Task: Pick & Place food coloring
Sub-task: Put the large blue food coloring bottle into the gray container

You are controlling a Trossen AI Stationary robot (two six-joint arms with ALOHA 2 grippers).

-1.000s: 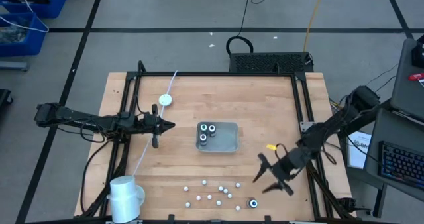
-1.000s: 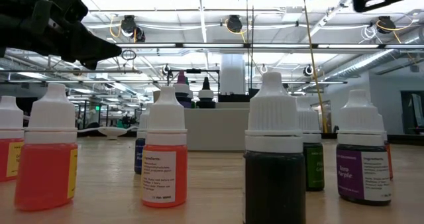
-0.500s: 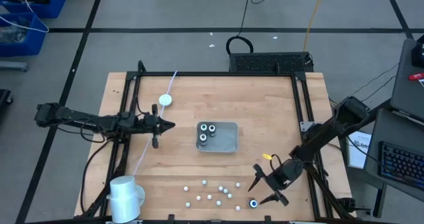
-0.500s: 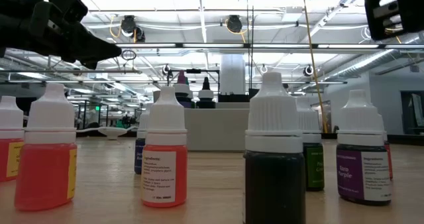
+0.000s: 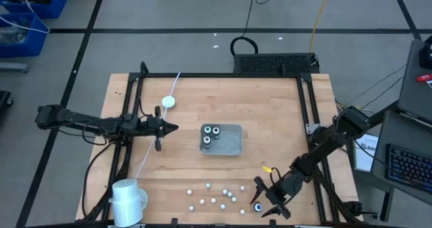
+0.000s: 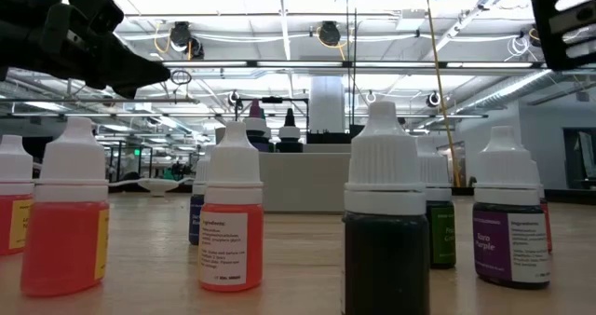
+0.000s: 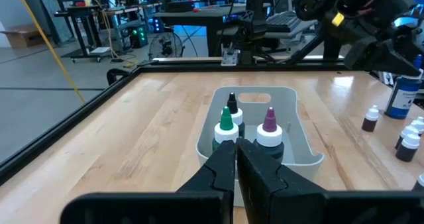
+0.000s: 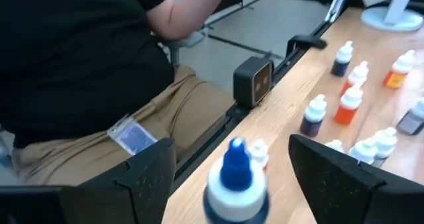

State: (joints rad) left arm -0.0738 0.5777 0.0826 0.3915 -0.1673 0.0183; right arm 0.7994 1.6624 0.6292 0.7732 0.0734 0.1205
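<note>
White cup at table's near-left corner; person seated beyond edge.

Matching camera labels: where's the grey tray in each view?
High: tray at centre.
Low: not seen.
Left wrist: tray straight ahead, mid-picture.
Right wrist: not in it.
Shared landmark: the three bottles standing in it, seen in the high and left wrist views.

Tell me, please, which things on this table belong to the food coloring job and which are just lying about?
Part of the job:
- blue-capped bottle between the open right gripper jaws
- three bottles in the grey tray
- small loose bottles near the front edge

Just lying about:
- white cup
- white disc
- waiting left gripper, shut
</note>
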